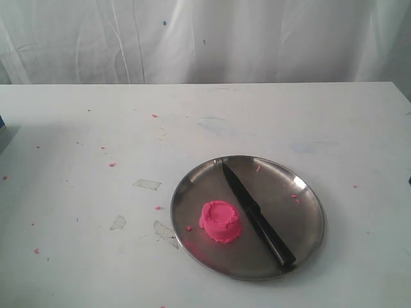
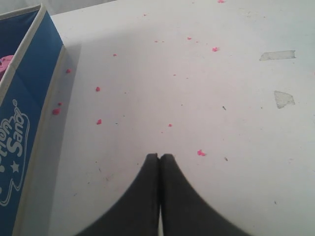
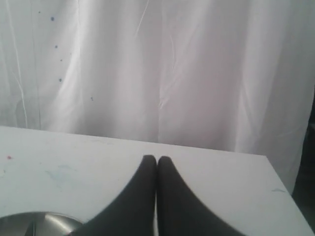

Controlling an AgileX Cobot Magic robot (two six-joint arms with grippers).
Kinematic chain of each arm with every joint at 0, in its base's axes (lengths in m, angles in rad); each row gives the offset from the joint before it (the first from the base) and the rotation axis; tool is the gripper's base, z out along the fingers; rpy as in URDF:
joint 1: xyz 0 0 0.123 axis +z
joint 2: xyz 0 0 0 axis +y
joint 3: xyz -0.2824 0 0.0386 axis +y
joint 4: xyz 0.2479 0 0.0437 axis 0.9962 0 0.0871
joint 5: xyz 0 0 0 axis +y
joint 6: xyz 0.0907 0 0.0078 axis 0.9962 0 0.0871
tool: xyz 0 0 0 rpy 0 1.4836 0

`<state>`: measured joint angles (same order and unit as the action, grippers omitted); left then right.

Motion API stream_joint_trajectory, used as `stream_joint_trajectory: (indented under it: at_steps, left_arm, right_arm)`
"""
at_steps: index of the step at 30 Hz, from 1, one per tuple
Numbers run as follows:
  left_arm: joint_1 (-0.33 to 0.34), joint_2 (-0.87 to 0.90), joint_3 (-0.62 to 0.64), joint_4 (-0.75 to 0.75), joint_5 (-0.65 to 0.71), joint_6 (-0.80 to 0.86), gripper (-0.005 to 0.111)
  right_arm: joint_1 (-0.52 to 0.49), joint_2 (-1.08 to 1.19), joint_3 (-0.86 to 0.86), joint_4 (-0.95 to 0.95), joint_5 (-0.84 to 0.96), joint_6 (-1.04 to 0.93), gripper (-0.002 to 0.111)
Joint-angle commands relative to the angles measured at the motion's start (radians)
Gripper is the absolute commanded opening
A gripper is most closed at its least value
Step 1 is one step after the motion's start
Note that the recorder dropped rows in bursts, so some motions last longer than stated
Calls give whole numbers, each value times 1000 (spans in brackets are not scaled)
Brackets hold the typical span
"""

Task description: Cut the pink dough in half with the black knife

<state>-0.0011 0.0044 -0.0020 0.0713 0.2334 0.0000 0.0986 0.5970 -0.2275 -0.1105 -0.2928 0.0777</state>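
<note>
The pink dough [image 1: 221,221], a round mound with a dimpled top, sits whole on the round steel plate [image 1: 302,224], left of its middle. Just right of the dough lies the black knife [image 1: 257,215], slanting across the plate with its tip toward the far rim and its handle at the near right rim. Neither arm shows in the exterior view. My left gripper [image 2: 159,157] is shut and empty over bare white table scattered with pink crumbs. My right gripper [image 3: 157,158] is shut and empty too, with the plate's rim [image 3: 49,220] at the edge of its view.
A blue box [image 2: 22,118] stands close beside the left gripper. Pieces of clear tape [image 1: 147,184] stick to the table left of the plate. Tiny pink crumbs [image 1: 112,164] dot the white tabletop. A white curtain [image 1: 205,38] hangs behind the table's far edge.
</note>
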Motion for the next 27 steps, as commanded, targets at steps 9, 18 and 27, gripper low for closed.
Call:
stream_joint_trajectory:
  at_steps: [9, 18, 27]
  left_arm:
    - [-4, -4, 2, -7, 0, 0, 0]
    - [-4, -4, 2, -7, 0, 0, 0]
    - [-4, -4, 2, -7, 0, 0, 0]
  right_arm:
    - [265, 193, -303, -86, 593, -78, 0]
    - [454, 578, -493, -108, 935, -62, 0]
    - [494, 833, -545, -64, 669, -33, 0]
